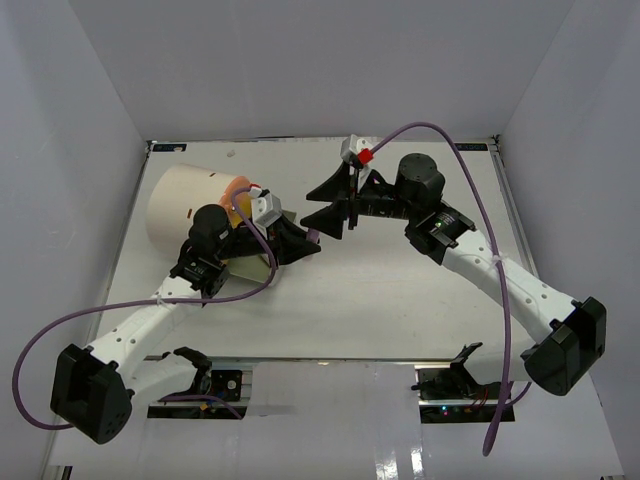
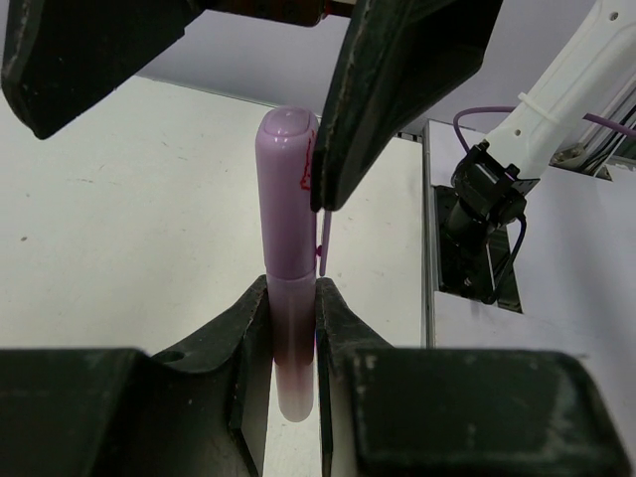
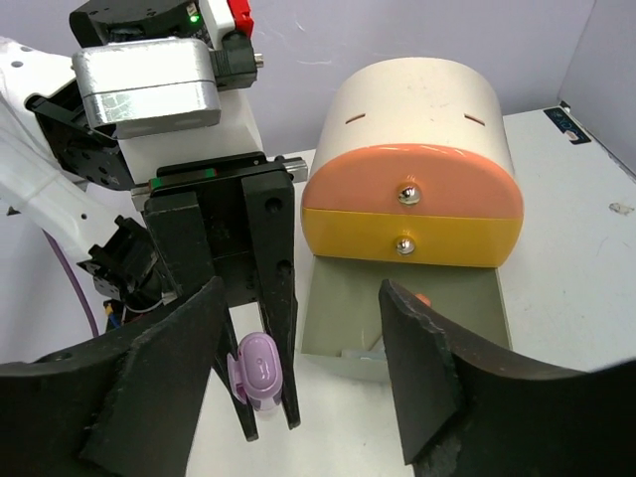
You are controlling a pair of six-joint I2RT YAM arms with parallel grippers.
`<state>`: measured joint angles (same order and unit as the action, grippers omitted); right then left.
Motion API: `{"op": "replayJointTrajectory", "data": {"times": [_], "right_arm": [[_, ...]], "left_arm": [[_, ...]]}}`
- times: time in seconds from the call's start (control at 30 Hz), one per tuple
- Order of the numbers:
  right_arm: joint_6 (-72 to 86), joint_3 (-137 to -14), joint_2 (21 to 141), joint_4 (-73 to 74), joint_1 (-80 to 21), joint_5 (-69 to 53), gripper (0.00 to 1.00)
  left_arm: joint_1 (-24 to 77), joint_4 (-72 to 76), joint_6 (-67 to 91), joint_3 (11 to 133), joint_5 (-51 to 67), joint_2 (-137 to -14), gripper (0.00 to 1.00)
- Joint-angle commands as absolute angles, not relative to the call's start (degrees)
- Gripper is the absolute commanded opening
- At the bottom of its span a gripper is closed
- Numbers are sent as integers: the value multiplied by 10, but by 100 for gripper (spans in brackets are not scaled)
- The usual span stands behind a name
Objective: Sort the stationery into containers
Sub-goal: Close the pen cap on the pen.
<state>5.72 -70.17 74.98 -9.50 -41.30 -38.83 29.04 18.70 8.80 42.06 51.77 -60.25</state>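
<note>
My left gripper (image 1: 305, 240) is shut on a purple pen (image 2: 286, 199) and holds it above the table, cap pointing away. In the left wrist view the fingers (image 2: 243, 343) clamp the pen's lower barrel. My right gripper (image 1: 318, 205) is open and faces it. The pen's cap (image 3: 256, 368) lies between the right gripper's wide jaws, close to one finger (image 3: 159, 388). The cream cylinder container (image 1: 185, 205) lies on its side at the left. Its orange face (image 3: 412, 184) has silver knobs, a yellow drawer (image 3: 412, 238) and an open grey-green bottom drawer (image 3: 338, 308).
In the open drawer a small orange item (image 3: 423, 298) and a pale item (image 3: 366, 350) show. White walls enclose the table (image 1: 400, 300) on three sides. Purple cables (image 1: 480, 200) loop from both arms.
</note>
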Motion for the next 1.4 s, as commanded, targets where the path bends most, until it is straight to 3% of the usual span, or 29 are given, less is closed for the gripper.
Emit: {"op": "replayJointTrajectory", "data": {"times": [0.0,0.1,0.47,0.77,1.37], "right_arm": [[76,-703,747,-152,-411,-408,67],[82,-701,747,-158,-411,-411,58],[91,-671,745,-176,-412,-419,45],[103,-646,745,-191,-412,-429,18],[76,-613,751,-106,-439,-429,13]], "left_arm": [[290,201,93,433,531,-603,0],[290,205,98,432,533,-605,0],[290,224,112,427,539,-605,0],[286,250,132,420,542,-603,0],[272,324,162,460,514,-609,0]]}}
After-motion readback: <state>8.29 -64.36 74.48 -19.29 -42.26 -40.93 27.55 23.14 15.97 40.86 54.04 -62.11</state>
